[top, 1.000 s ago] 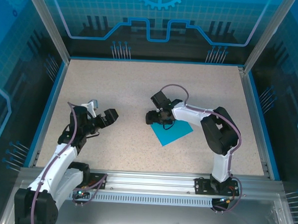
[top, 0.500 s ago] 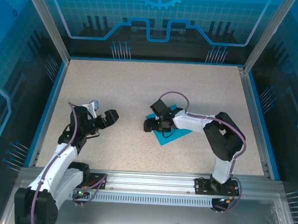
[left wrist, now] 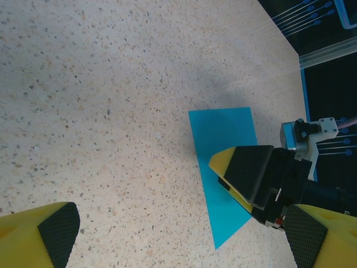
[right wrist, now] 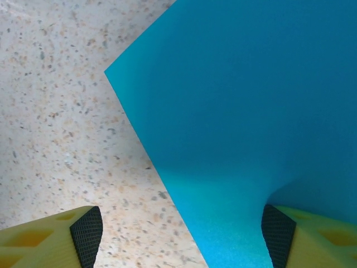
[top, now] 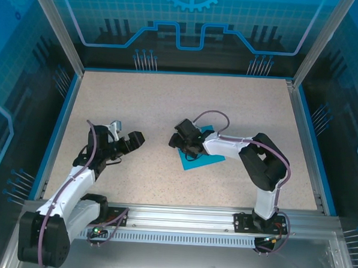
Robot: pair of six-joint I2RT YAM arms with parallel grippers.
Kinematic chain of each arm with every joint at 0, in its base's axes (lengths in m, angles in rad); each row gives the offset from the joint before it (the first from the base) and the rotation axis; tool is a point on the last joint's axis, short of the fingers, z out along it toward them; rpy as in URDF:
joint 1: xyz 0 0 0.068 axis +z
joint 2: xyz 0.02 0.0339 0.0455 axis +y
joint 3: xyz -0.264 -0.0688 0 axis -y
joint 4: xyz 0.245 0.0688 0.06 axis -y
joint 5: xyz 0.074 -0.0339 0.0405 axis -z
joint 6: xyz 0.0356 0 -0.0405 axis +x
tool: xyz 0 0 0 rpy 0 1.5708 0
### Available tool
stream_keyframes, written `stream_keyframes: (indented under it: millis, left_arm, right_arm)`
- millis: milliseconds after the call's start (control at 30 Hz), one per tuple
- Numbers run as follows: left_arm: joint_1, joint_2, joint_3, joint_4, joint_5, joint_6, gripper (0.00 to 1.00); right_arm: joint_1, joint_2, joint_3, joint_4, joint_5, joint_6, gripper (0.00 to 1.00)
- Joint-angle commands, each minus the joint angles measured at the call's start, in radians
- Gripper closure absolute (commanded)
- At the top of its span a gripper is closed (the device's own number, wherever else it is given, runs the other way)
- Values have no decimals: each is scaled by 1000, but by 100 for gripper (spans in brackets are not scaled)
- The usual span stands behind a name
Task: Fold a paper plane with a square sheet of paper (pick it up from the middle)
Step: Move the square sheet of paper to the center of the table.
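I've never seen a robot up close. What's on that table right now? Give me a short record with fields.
Table: speckled beige top with a blue rim
Paper: one teal square sheet lying near the middle, no fold seen
Right fingers: open, low over the sheet's edge, one over paper and one over bare table
Left fingers: open wide, apart from the sheet, holding nothing
Folding: not begun

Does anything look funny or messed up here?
The square sheet of paper lies crooked on the table, and beside one finger of the right gripper it seems to bulge up. No tear shows.
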Motion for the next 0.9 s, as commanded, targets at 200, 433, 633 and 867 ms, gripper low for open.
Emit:
stream_keyframes:
  millis: [200, 433, 633, 867]
  left_arm:
    - [-35, 61, 59, 9, 70, 37, 1]
    - [-85, 121, 83, 26, 69, 52, 2]
    - [-94, 139, 90, 18, 61, 54, 1]
    - [-97, 139, 94, 6, 47, 57, 1]
  right_arm:
    - [-58, -141, 14, -180, 79, -240, 20]
    - [-206, -227, -205, -62, -128, -322, 20]
    - [-222, -236, -304, -50, -120, -268, 20]
    - [-79, -308, -455, -25, 42, 116, 20]
